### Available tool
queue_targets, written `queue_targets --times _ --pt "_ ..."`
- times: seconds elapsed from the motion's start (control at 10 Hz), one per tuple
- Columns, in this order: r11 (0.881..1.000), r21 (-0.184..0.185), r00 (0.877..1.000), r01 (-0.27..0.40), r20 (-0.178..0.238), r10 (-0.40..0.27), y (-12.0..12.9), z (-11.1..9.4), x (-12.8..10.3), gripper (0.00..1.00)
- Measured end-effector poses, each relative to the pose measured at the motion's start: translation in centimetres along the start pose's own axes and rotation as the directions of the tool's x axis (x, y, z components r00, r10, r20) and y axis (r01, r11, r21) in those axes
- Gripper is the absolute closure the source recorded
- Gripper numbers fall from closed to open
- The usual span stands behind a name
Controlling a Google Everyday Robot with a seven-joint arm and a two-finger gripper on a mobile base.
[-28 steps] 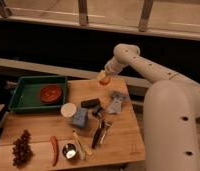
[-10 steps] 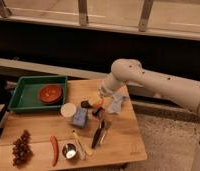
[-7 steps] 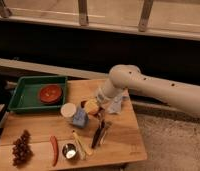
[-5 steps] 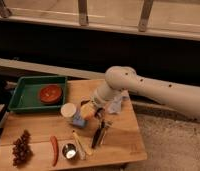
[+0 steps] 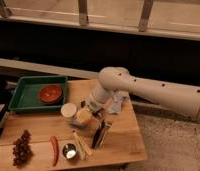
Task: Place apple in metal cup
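Observation:
The apple (image 5: pixel 84 117), small, round and orange-yellow, sits between the fingers of my gripper (image 5: pixel 86 113) over the middle of the wooden table (image 5: pixel 124 146), just right of the white cup (image 5: pixel 68 110). The gripper is shut on the apple and points down and to the left. The metal cup (image 5: pixel 69 151), small and shiny, stands near the table's front edge, below and a little left of the gripper. The gripper and apple are well apart from it.
A green tray (image 5: pixel 23 92) at the back left holds a red-brown bowl (image 5: pixel 50 93). A red chili (image 5: pixel 54 150) and dark grapes (image 5: pixel 22 148) lie left of the metal cup. Yellow sticks (image 5: pixel 82 145), a dark utensil (image 5: pixel 100 134) and a blue cloth (image 5: pixel 118 103) lie to its right.
The arm has swung forward and to the left with the apple, from the table's back to over the middle beside the white cup.

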Motion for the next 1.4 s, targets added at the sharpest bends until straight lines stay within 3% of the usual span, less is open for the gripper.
queue_targets --times 0.3,0.8,1.1,1.4 --pt "0.999 -0.024 0.998 0.043 -0.038 -0.044 0.7 1.4 -0.6 0.96" --pt "0.980 -0.128 0.980 0.153 -0.110 -0.167 7.6 6.8 -1.9 0.96" --pt "0.962 -0.210 0.969 0.174 -0.135 -0.205 8.8 9.2 -0.8 0.96" --pt "0.948 -0.276 0.967 0.159 -0.151 -0.207 8.9 10.7 0.8 0.96"
